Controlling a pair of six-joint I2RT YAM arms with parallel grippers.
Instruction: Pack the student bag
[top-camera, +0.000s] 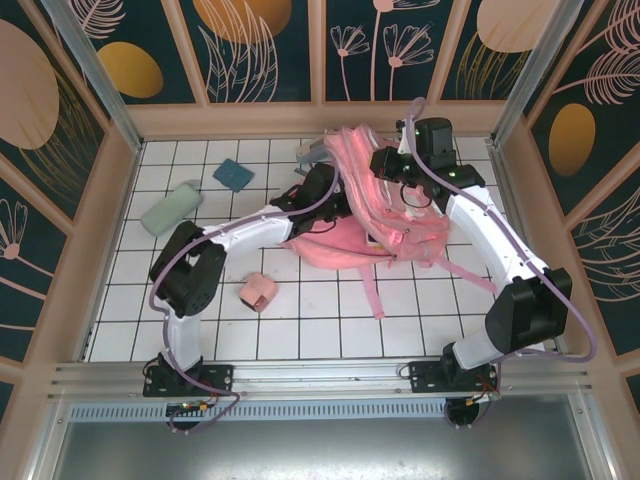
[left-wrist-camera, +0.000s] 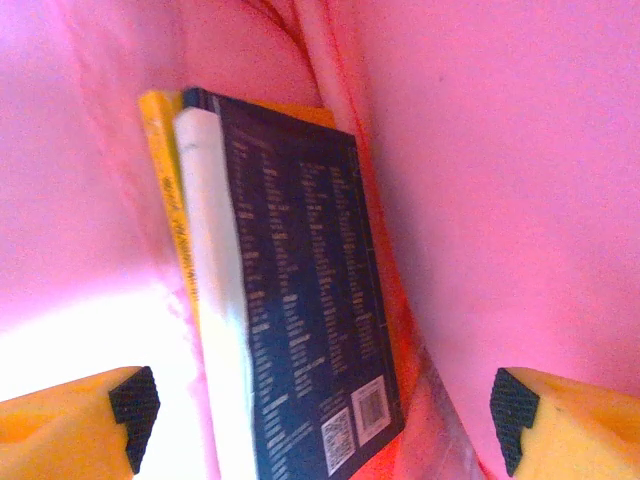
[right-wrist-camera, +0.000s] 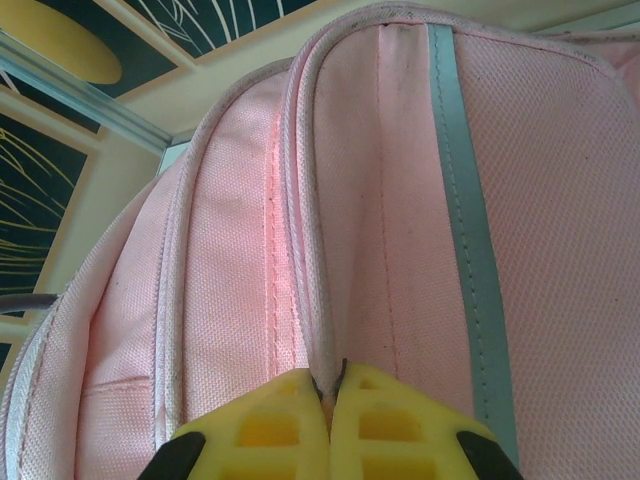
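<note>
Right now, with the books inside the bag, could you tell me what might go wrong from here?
1. The right jaws pinch only a thin seam of the student bag; if it slips, the opening may collapse.
2. The left jaws stand open either side of the dark book, set against the yellow book; pulling back could drag them out.
3. A loose strap lies on the table and might snag.

You can't read dark book print: blurred; lower end cut off. Yellow book mostly hidden behind it in student bag.
</note>
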